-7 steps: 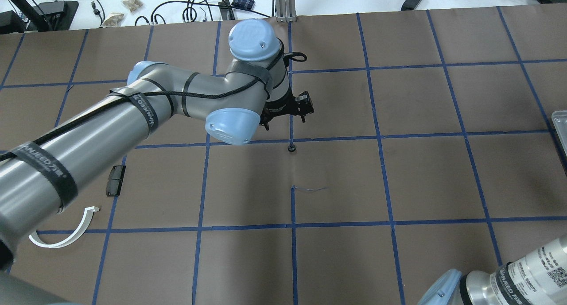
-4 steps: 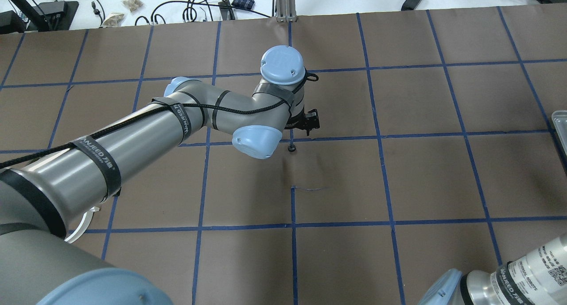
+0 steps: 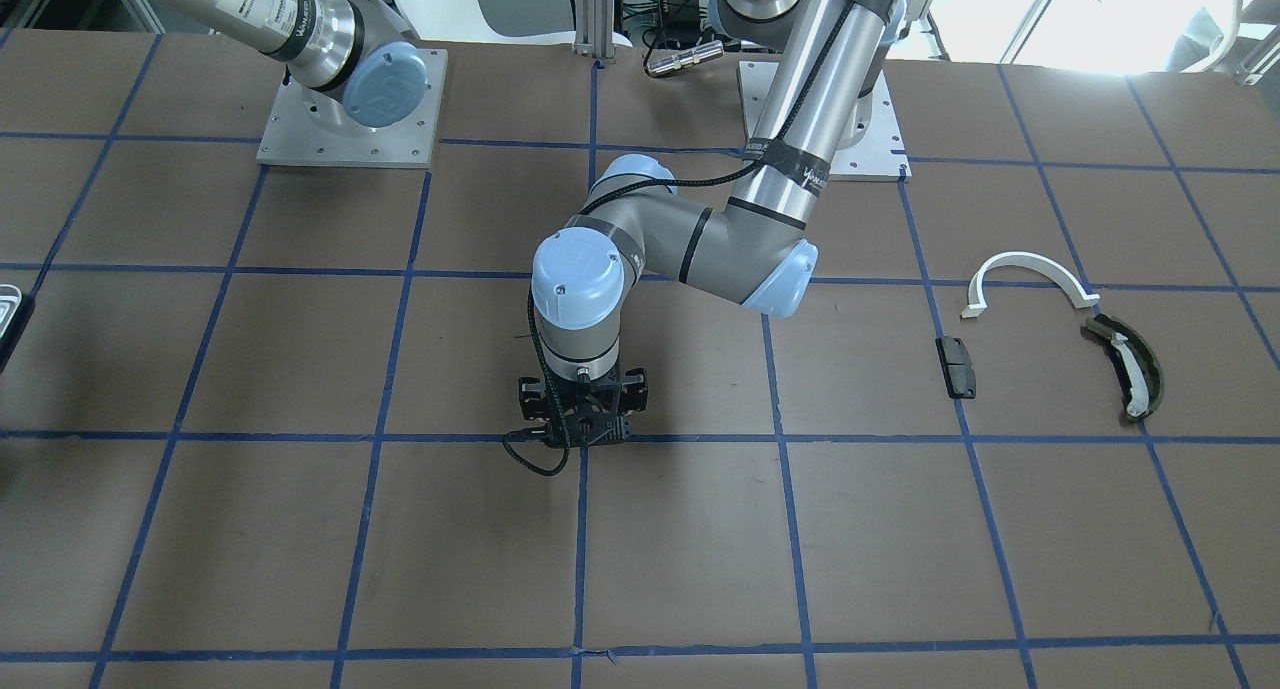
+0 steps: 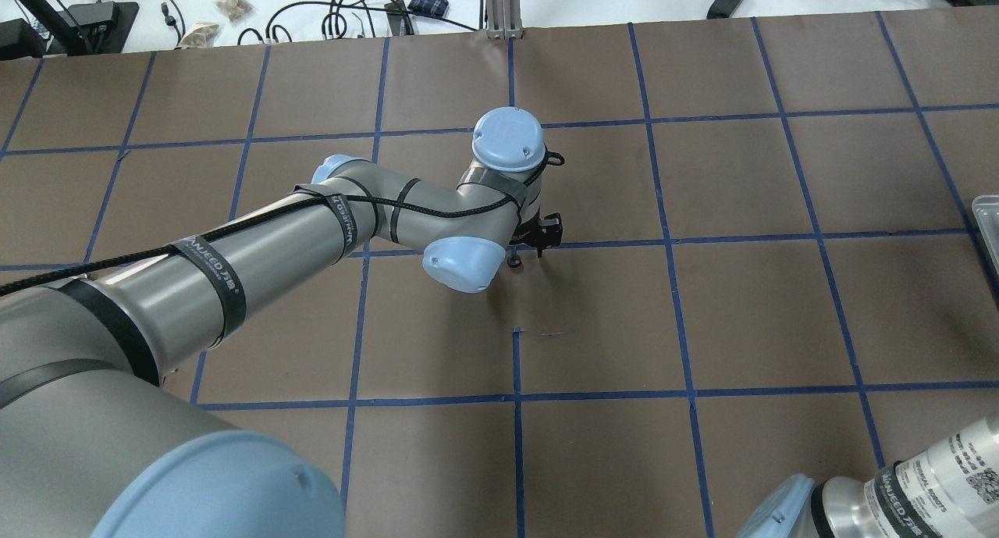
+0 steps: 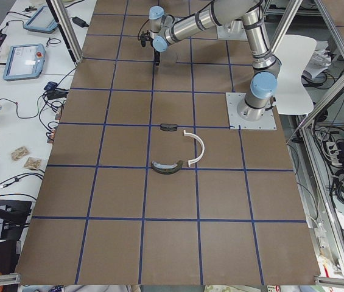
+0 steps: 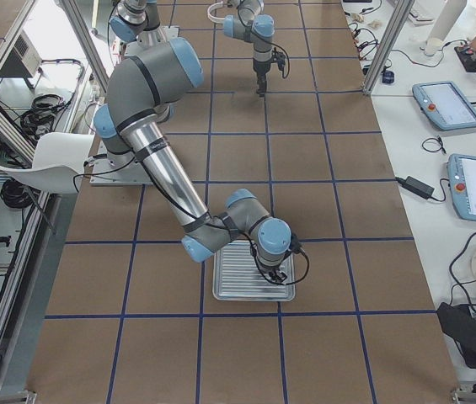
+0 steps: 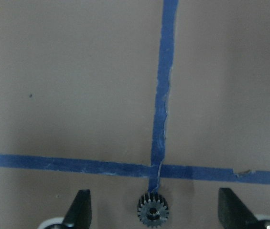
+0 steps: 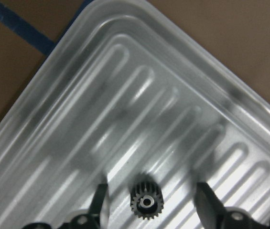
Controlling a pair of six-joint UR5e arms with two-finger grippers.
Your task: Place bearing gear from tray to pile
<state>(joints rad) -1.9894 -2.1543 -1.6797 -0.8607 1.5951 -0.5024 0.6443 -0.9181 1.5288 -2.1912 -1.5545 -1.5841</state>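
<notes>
Left end effector [image 7: 154, 210] stood wide open in its own wrist view and held nothing: one fingertip showed at each side, and the bearing gear [image 7: 152, 209] lay flat on the worktop [image 7: 68, 71] between them, touching neither, just below a crossing of blue tape [image 7: 165, 95]. In the right wrist view the right end effector [image 8: 152, 202] was also open and empty, with its fingers at both sides of a second gear [image 8: 146, 201] that lay on the ribbed floor of the tray [image 8: 125, 62]. In the overhead view the left arm [image 4: 257, 245] had come lower and further forward than one second before, when its wrist was away from the gear; at this moment the end effector had reached the gear, which itself had not moved from the tape crossing. From this I judged that the approach was nearly finished and that closing on the gear was the next step. In the front-facing view the pile [image 3: 957, 366] lay well apart from the gear, on the robot's left side: a white arc [image 3: 1030, 260], an olive curved piece [image 3: 1145, 364] and a black block [image 3: 957, 369], none of them touching another. The left side view showed the same wide gap between arm and pile. In the right side view the near arm [image 6: 170, 185] hung over the tray, so one gear was on its way but not yet lifted, and another waited there.
</notes>
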